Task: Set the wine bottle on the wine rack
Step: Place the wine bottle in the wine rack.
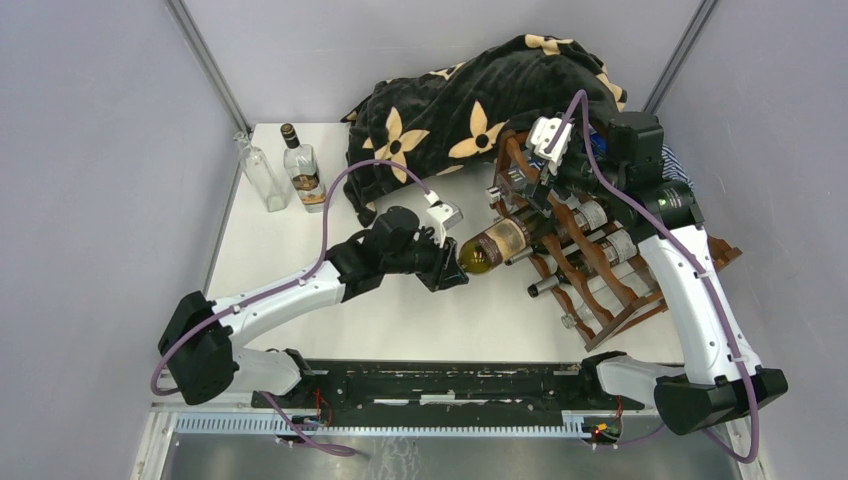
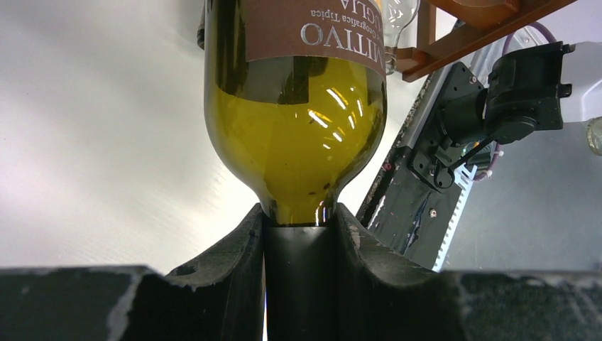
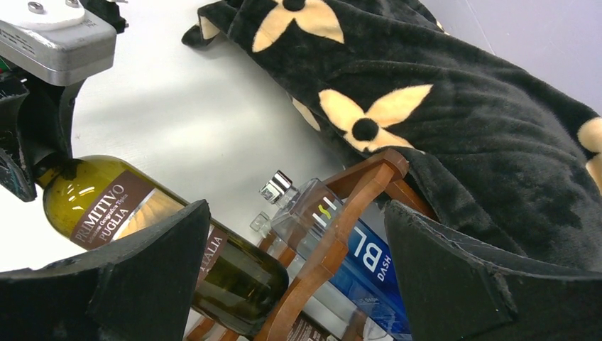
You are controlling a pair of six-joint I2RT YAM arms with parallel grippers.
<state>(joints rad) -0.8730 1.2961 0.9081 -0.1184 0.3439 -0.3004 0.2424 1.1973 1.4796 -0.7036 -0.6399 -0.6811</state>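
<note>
The wine bottle (image 1: 497,245) is olive green with a brown label and hangs nearly level above the table, base toward the wine rack (image 1: 610,290). My left gripper (image 1: 450,264) is shut on its black-capped neck. In the left wrist view both fingers (image 2: 241,249) clamp the neck of the wine bottle (image 2: 294,135). In the right wrist view the base of the wine bottle (image 3: 106,206) reaches the wavy front rail of the wine rack (image 3: 334,241). My right gripper (image 3: 294,213) is open and empty, hovering over the rack's top left corner (image 1: 515,180).
Several bottles lie in the rack, among them a clear one with a blue label (image 3: 362,252). A black blanket with beige flowers (image 1: 470,100) is heaped behind the rack. A clear bottle (image 1: 262,175) and a dark-capped bottle (image 1: 302,170) stand at the back left.
</note>
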